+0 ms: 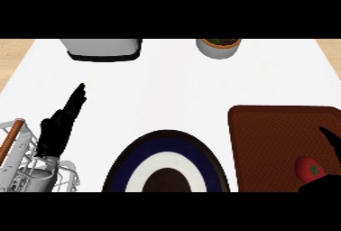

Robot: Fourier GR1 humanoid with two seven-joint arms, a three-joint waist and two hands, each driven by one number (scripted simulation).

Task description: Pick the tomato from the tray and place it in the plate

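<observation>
A red tomato (309, 168) with a green stem lies near the front right of the brown tray (273, 135). My right hand (328, 182) comes in at the lower right corner, right beside the tomato, one finger stretched up along the tray's right edge; it is open and not closed round the tomato. The round plate (130, 169), with dark rim, blue ring, white ring and dark centre, lies at the lower middle, left of the tray. At the left my left hand (58, 128) rests open, fingers pointing up, holding nothing.
A white wire dish rack (26, 173) with a wooden handle fills the lower left corner under my left forearm. At the back stand a grey-white appliance (103, 48) and a grey pot (218, 47) holding a plant. Wooden counter edges show at both sides.
</observation>
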